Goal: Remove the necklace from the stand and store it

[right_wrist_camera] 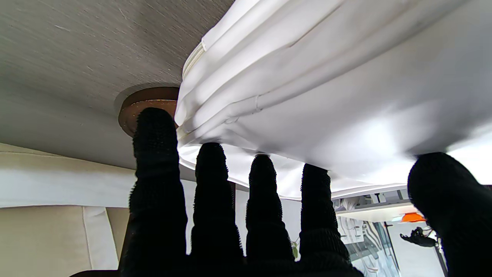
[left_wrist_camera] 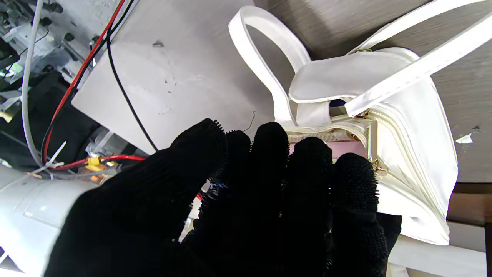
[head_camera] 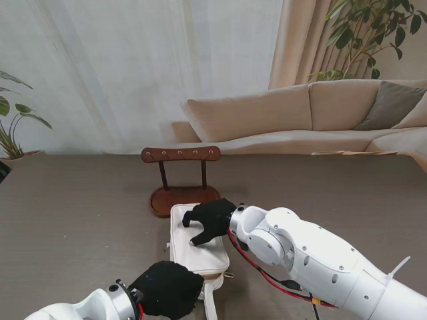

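Note:
The brown wooden stand [head_camera: 180, 155] rises at the middle of the table, and I see no necklace on its bar or anywhere else. A white bag [head_camera: 200, 250] lies flat just nearer to me than the stand's base [right_wrist_camera: 142, 102]. My right hand [head_camera: 210, 217] is open, its spread fingertips [right_wrist_camera: 209, 154] pressing on the bag's top [right_wrist_camera: 326, 77]. My left hand [head_camera: 167, 288] is at the bag's near end. Its fingers [left_wrist_camera: 269, 192] lie side by side at the partly unzipped mouth [left_wrist_camera: 326, 148], where pink lining shows. Whatever is under that palm is hidden.
The bag's white straps [left_wrist_camera: 261, 65] loop out over the table toward me. A beige sofa [head_camera: 313, 113] stands beyond the table's far edge, with a potted plant [head_camera: 10, 133] at the far left. Bare table [head_camera: 73, 213] lies on both sides of the bag.

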Available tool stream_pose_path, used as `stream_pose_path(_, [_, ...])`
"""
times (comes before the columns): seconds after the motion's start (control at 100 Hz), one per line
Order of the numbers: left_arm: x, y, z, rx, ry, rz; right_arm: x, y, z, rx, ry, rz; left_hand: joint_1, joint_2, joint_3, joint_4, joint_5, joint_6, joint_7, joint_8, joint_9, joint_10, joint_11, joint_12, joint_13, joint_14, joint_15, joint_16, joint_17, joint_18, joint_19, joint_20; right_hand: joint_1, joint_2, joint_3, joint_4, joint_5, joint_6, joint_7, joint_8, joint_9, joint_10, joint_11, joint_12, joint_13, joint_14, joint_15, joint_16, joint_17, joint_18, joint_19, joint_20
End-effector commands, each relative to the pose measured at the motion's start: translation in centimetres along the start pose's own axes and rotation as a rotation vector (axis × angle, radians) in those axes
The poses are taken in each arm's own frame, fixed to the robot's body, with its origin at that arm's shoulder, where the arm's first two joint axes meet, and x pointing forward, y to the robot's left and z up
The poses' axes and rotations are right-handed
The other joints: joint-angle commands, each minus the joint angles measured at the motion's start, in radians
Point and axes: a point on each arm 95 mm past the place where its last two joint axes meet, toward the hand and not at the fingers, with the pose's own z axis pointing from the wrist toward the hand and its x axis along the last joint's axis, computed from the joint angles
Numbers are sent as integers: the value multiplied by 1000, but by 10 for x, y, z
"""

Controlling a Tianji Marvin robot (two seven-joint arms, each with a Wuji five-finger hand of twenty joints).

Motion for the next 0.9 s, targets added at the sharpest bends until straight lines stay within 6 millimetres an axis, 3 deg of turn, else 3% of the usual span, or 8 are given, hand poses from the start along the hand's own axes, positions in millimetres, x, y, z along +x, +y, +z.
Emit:
stream_pose_path(0.0, [8,-2,-2,-3,21,-23,5,-35,-2,86,5,26,14,9,-5,-15,36,-157,51,-9,18,-35,-6,-9,6,2,25,16,-11,-26,9,6,-6,11,-18,22,41,-14,-17,-8,-4,6,-15,-8,24,42,25,14,-485,-10,-7,4])
stream_pose_path(0.5, [-15,21,-12,-4,-96,-102,16,5,-25,-122,8,149,16,9,-1,-17,34,-152,53,-5,18,-33,-4,-7,7,3,24,15,-14,-21,11,6,-27,35,-97,23,20,-25,-37,-14,-13,9,-17,-11,14,62,19,15,-492,17,-19,8])
stream_pose_path(0.89, [-37,37,-11,17,-149,-168,1,34,-6,-180,-113,59,20,10,-2,-16,35,-150,51,-4,15,-28,-5,-6,3,10,23,16,-20,-18,11,7,-6,17,-76,23,28,18,-10,-7,3,52,6,0,27,65,23,15,-471,24,-14,12])
